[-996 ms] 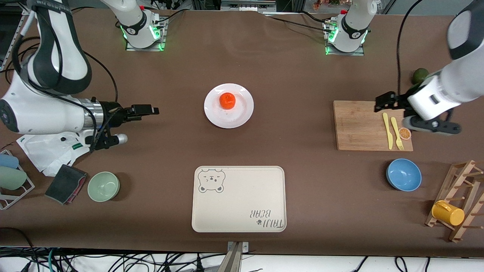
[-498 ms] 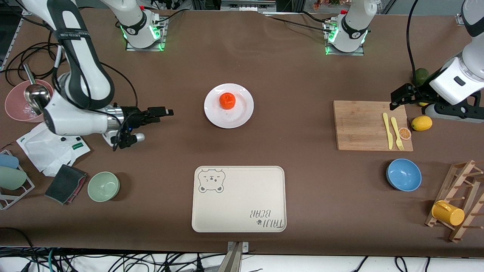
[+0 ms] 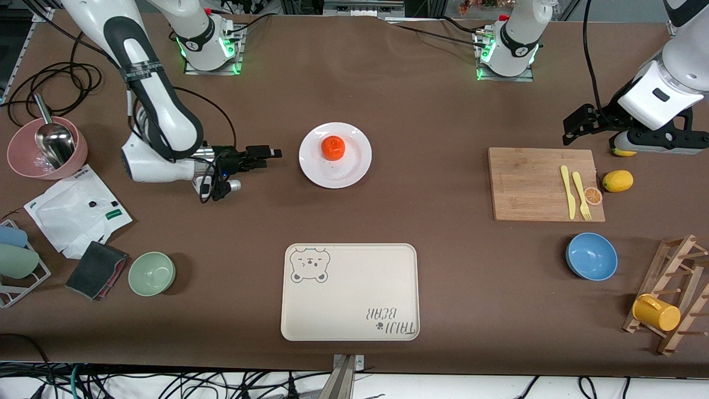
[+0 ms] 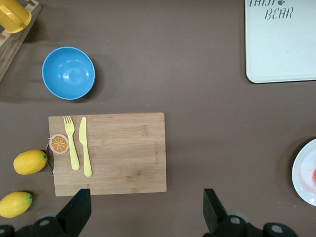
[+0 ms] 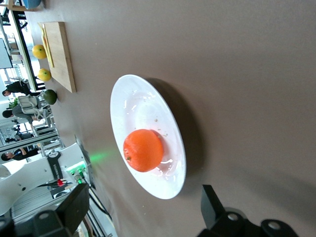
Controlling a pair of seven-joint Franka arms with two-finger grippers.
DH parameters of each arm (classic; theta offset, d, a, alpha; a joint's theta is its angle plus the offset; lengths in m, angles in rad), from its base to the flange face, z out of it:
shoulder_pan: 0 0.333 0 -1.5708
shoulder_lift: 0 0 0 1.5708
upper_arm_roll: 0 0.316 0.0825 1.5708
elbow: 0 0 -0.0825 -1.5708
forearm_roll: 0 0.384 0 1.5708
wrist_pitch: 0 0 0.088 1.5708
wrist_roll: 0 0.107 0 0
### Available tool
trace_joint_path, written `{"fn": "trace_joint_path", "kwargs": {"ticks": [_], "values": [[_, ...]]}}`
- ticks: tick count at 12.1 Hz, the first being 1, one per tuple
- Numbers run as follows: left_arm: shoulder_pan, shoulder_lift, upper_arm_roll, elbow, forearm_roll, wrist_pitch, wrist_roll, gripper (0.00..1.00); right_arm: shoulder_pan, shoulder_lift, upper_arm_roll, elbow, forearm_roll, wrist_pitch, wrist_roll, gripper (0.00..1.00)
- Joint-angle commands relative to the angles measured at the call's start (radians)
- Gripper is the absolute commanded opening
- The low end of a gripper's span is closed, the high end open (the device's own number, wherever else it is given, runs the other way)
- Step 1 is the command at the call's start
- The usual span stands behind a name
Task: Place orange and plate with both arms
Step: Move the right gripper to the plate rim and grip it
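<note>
1. Orange [image 3: 333,148] sits on the white plate [image 3: 349,169], a little off the plate's middle toward the robots' bases; you can see it whole in the front view and in the right wrist view, touched by neither gripper.
2. Your right gripper [image 3: 265,153] slants down, low over the bare table just beside the plate at the right arm's end of it, jaws spread wide and holding nothing. In the right wrist view only the two finger bases show, cut off by the picture's edge, with the orange [image 5: 143,150] and plate [image 5: 129,106] in full sight between them.
3. Your left gripper [image 3: 576,125] hangs over the table by the edge of the wooden cutting board [image 3: 526,183] that faces the bases, jaws wide and empty.
4. The left wrist view catches only a sliver of the plate [image 4: 302,173] at the picture's edge, and the orange there is no more than a reddish smear.
5. One lemon [image 3: 617,180] lies clear beside the board; a second lemon [image 3: 623,152] is mostly hidden under the left arm in the front view, though the left wrist view shows both.
6. On the board, the yellow knife [image 3: 566,191], yellow fork [image 3: 581,194] and small orange slice [image 3: 592,195] lie close together.
7. The bear-printed tray [image 3: 349,291] lies nearer to the front camera than the plate, well apart from it.
</note>
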Motion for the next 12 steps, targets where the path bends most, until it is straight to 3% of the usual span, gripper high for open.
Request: {"fn": "trace_joint_path", "kwargs": {"ticks": [1, 4, 9, 12], "values": [[-0.007, 0.037, 0.009, 0.054, 0.009, -0.032, -0.010, 1.00, -0.005, -0.024, 0.062, -0.059, 0.070, 0.104, -0.044, 1.00], [0.001, 0.039, 0.010, 0.057, 0.007, -0.040, -0.010, 1.00, -0.005, 0.002, 0.102, -0.068, 0.121, 0.167, -0.076, 1.00], [0.031, 0.040, 0.015, 0.060, 0.007, -0.077, 0.001, 1.00, -0.002, 0.048, 0.115, -0.080, 0.185, 0.221, -0.151, 1.00], [0.030, 0.062, 0.012, 0.091, 0.007, -0.078, -0.003, 1.00, -0.001, 0.079, 0.149, -0.080, 0.276, 0.273, -0.203, 0.95]]}}
